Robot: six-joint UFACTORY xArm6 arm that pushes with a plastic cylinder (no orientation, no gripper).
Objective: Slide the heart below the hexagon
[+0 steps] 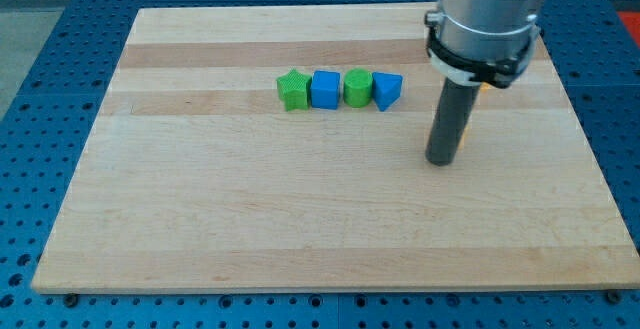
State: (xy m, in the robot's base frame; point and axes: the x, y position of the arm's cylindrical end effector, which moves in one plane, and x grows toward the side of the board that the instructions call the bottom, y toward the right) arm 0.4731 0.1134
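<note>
My tip [441, 161] rests on the wooden board [300, 219] at the view's right of centre. The dark rod stands where the yellow heart lay. Only a thin yellow sliver [468, 135] shows at the rod's right edge, just above the tip. The yellow hexagon and the red blocks are hidden behind the arm's grey body [485, 14].
A row of blocks lies at the view's upper middle, left of the rod: a green star [292, 90], a blue square [325, 89], a green round block [357, 87] and a blue triangle [387, 90]. Blue perforated table surrounds the board.
</note>
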